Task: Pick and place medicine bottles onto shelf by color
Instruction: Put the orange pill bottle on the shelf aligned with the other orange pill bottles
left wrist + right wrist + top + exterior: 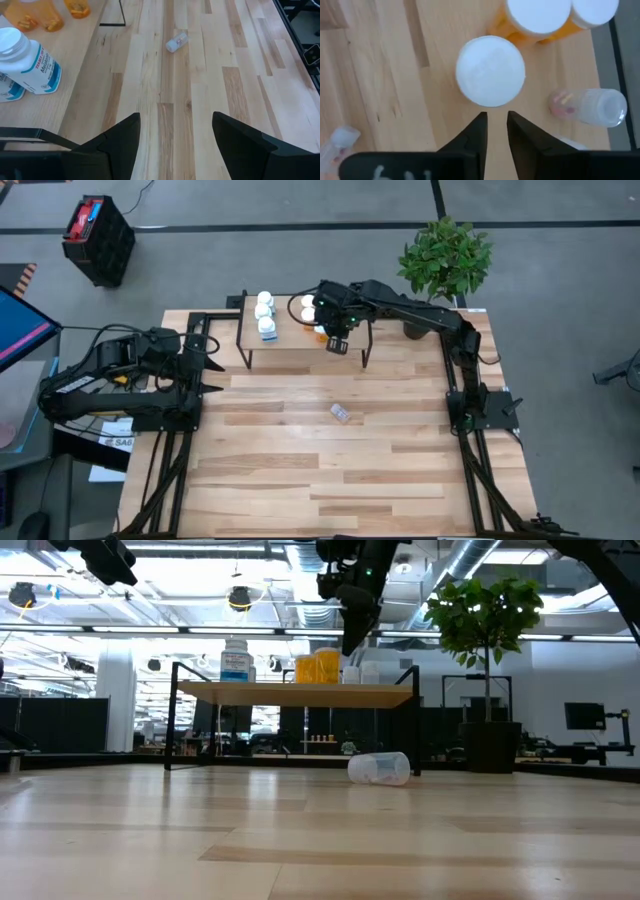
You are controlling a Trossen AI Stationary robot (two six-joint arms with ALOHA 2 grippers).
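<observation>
— What lies nearest on the slatted wooden tabletop (330, 470)?

— One small clear bluish bottle (340, 413), on its side in the open middle of the boards, well apart from everything. The low view shows it toppled (379, 768) in front of the shelf legs.

— And the left gripper (175, 145)?

— It waits at the table's left edge, its dark fingers spread wide, holding nothing.

— Further back?

— The low shelf with the light wooden top board on thin black legs (290, 343). White bottles with blue labels (265, 315) stand grouped at its left end; orange bottles with white caps (305, 307) stand toward the right, and a clear bottle (590, 106) stands near them.

— Where is the right gripper (337, 343)?

— Above the shelf's right part, over the front edge. Its fingers are nearly pressed together with only a thin gap, and they grip nothing. Just ahead of the tips sits a white-capped orange bottle (490, 70), upright on the board.

— So which step is this?

— I judge a placing step is finished, with the gripper free above the orange group. Next it must reach down to the lying clear bottle on the table — fingers opened wide enough to straddle it, since a round body on its side may roll.
</observation>
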